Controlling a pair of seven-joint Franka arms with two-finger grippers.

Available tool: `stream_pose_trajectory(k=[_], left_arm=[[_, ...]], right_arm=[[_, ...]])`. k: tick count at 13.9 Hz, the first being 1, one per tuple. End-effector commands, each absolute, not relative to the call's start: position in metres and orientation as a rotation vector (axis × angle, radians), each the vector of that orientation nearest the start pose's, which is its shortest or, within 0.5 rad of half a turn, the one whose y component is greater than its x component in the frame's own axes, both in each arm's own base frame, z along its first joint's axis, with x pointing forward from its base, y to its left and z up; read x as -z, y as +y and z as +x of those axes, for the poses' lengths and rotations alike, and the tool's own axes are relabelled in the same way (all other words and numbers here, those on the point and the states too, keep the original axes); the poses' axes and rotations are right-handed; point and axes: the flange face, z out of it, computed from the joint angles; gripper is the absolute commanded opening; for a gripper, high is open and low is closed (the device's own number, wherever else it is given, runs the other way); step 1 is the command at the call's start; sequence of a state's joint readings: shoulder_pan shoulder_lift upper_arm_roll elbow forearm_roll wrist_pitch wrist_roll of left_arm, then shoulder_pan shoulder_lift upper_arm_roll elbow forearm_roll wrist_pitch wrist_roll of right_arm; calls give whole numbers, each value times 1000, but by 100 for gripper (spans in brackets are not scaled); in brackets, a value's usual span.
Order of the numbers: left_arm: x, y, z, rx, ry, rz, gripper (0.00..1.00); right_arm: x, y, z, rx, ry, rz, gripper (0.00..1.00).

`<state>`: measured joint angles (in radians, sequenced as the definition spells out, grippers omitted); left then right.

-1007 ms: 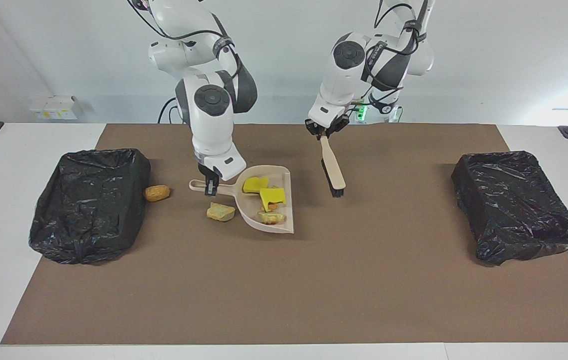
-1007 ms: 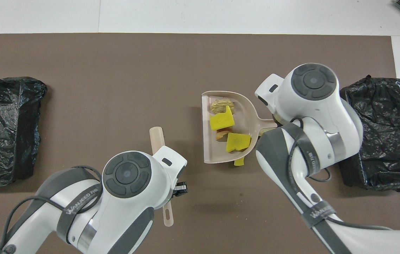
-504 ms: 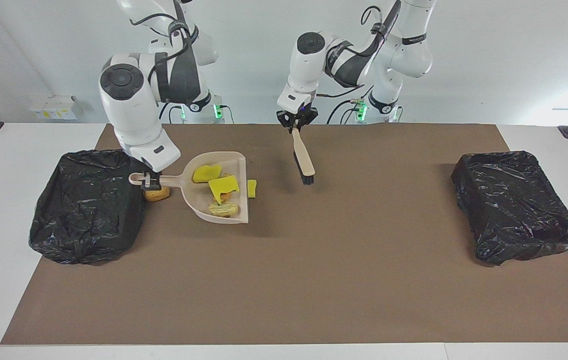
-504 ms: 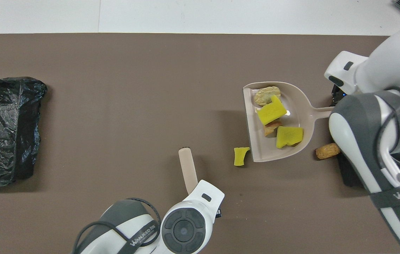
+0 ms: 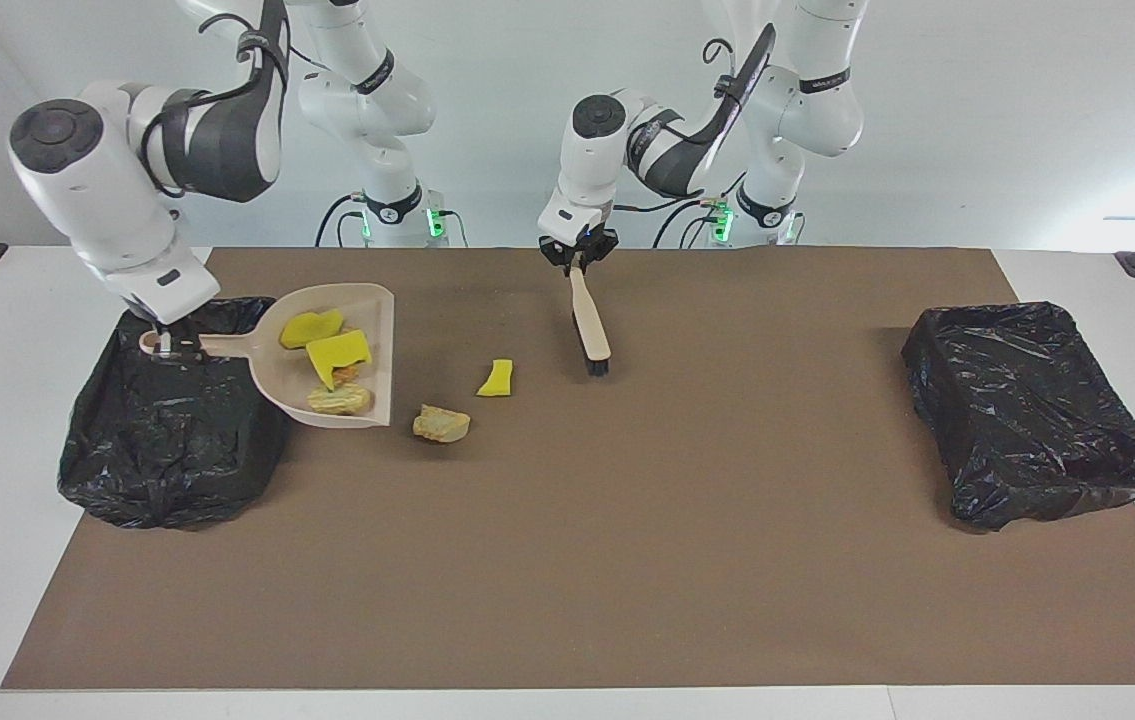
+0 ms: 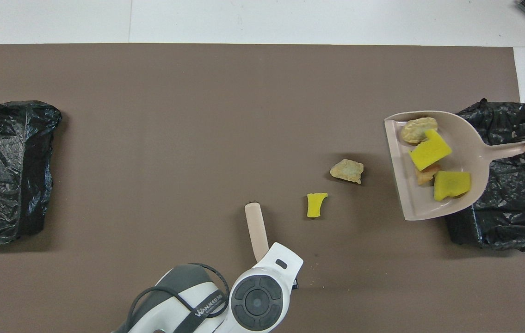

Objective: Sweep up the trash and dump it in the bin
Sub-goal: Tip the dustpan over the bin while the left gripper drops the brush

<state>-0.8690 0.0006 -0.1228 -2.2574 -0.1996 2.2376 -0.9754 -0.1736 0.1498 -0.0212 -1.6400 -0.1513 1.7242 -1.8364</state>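
My right gripper (image 5: pixel 164 345) is shut on the handle of the beige dustpan (image 5: pixel 277 385), which hangs over the edge of the black-lined bin (image 5: pixel 172 440) at the right arm's end. In the dustpan (image 6: pixel 468 152) lies trash: two yellow sponge bits (image 5: pixel 339 350) and tan lumps (image 5: pixel 339 400). A yellow scrap (image 5: pixel 496 380) and a tan lump (image 5: pixel 442 423) lie on the mat beside the pan. My left gripper (image 5: pixel 577 255) is shut on the brush (image 5: pixel 589 325), whose bristles point down at the mat beside the yellow scrap (image 6: pixel 316 205).
A second black-lined bin (image 5: pixel 1032 410) stands at the left arm's end of the table. The brown mat (image 5: pixel 627 560) covers most of the white table. The left arm's wrist (image 6: pixel 262 296) hides the brush handle's end from above.
The right arm has lifted the dustpan with its load and carried it to the bin at its end. The left arm drew the brush back toward the robots. Three scraps stayed on the mat.
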Motion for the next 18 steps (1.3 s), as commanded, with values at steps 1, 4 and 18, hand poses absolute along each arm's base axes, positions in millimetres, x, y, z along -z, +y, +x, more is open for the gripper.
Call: stream_pose_trajectory(k=[1, 4, 18], left_arm=[[-350, -436, 265, -234, -133, -3209, 0], [-336, -439, 262, -257, -92, -3188, 0], [-399, -361, 391, -134, -389, -3184, 100]], right_arm=[[-527, -176, 573, 245, 2321, 2077, 0], [-537, -240, 555, 283, 2216, 2073, 0], [-540, -233, 555, 772, 1807, 1791, 0]])
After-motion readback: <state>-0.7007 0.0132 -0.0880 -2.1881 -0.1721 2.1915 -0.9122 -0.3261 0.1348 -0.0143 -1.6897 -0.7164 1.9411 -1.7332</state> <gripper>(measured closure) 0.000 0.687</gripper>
